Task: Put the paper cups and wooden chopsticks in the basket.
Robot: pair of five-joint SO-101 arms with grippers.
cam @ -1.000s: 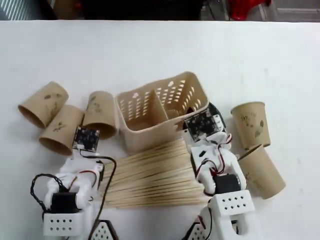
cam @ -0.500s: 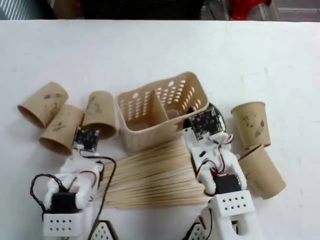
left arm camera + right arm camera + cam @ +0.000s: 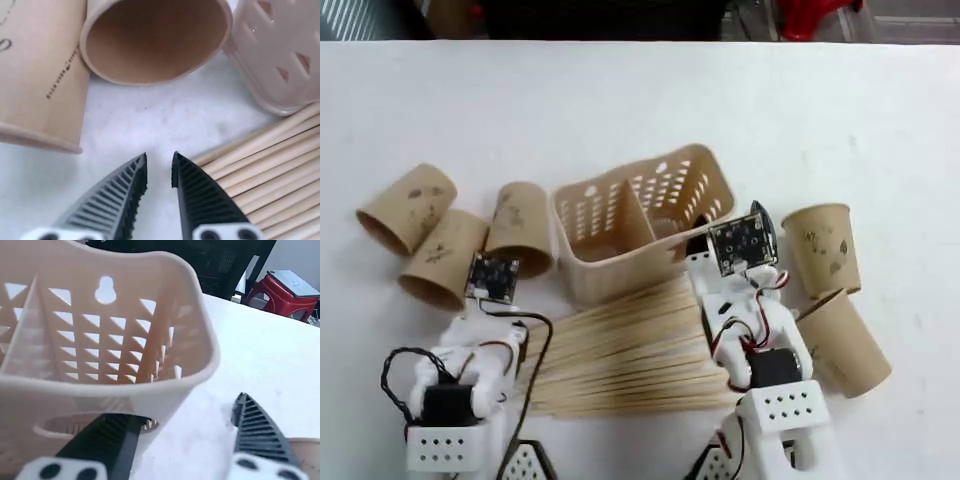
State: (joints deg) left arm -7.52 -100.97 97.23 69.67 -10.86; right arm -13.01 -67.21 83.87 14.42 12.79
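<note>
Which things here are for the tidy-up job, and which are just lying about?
For the job:
cups, five in all
chopsticks
basket

Just lying about:
red stool
black chair

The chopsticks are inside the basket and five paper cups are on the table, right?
Not quite. The high view shows the chopsticks lying on the table next to the basket, not inside it. The five paper cups are on the table, as you said.
</note>
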